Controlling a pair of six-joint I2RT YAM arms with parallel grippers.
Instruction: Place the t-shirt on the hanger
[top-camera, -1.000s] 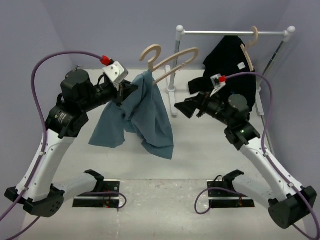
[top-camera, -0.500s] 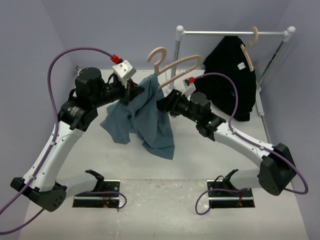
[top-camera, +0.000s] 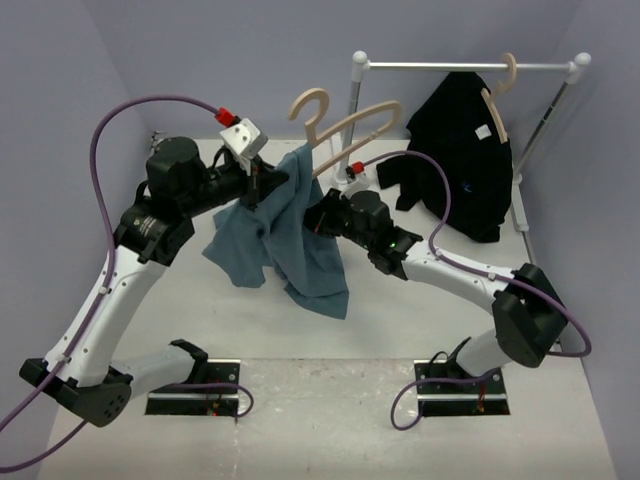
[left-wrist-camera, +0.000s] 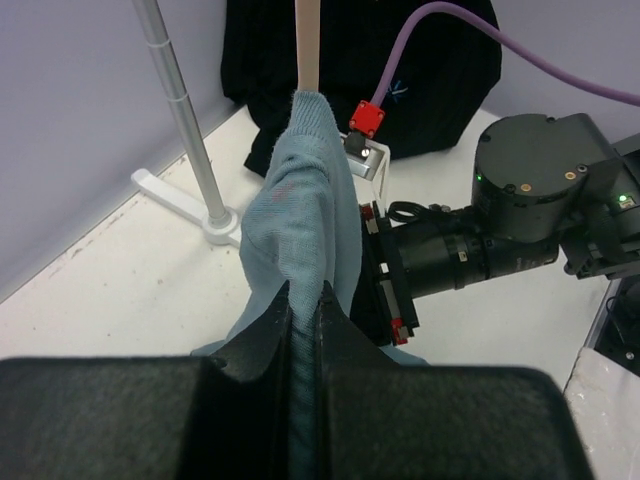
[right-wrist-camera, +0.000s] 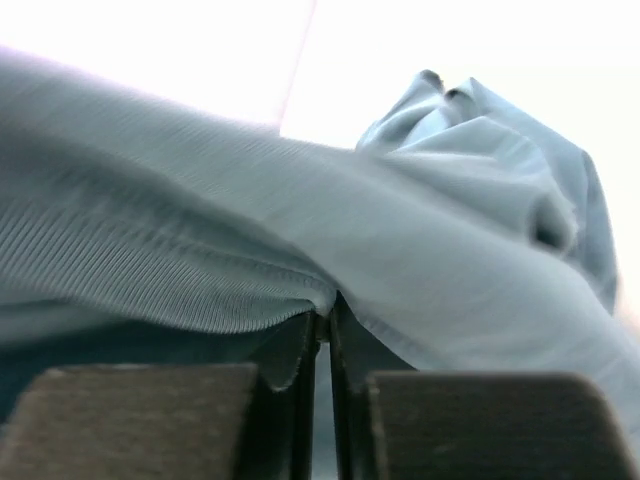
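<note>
Right pincer is now clenched on a fold of the soft slate-blue cotton t-shirt. One second ago it stood wide open, a short way to the right of the cloth. So both pincers now grasp the cloth: the left pincer stays clamped on the upper edge, just to the left of the right one. The pale beige wooden hanger rises just above and behind them, with one end entering the top of the shirt. I judge that the cloth can now be spread toward the other shoulder. The right arm stretches long and low across the white counter; the left arm is raised, with the elbow bent.
</note>
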